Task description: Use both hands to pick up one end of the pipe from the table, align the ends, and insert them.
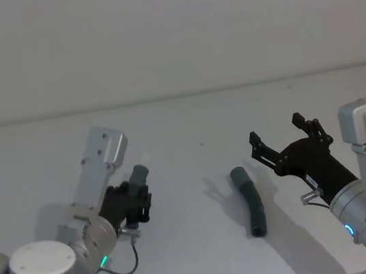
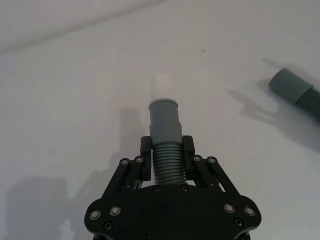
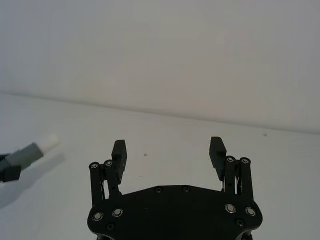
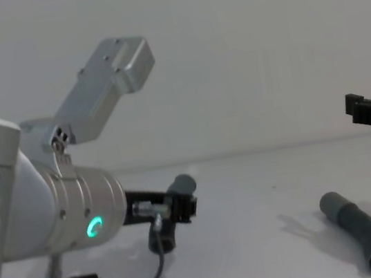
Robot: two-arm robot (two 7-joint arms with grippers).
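Left gripper (image 1: 137, 197) clamped on the ribbed middle of one hose piece (image 2: 165, 120), white tip (image 2: 163, 87) poking out past its fingers. Right gripper (image 3: 168, 146) spread wide, holding nothing, above the desk (image 1: 208, 257). Second hose piece (image 1: 249, 199) lies flat between the grippers, nearer the right one. Plain white desk, blank wall (image 1: 167, 29).

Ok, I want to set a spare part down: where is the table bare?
The table is bare between the left gripper, shut on the white-tipped hose piece, and the lying hose piece, and along the far wall. Tightest: between the lying hose piece and the open right gripper.
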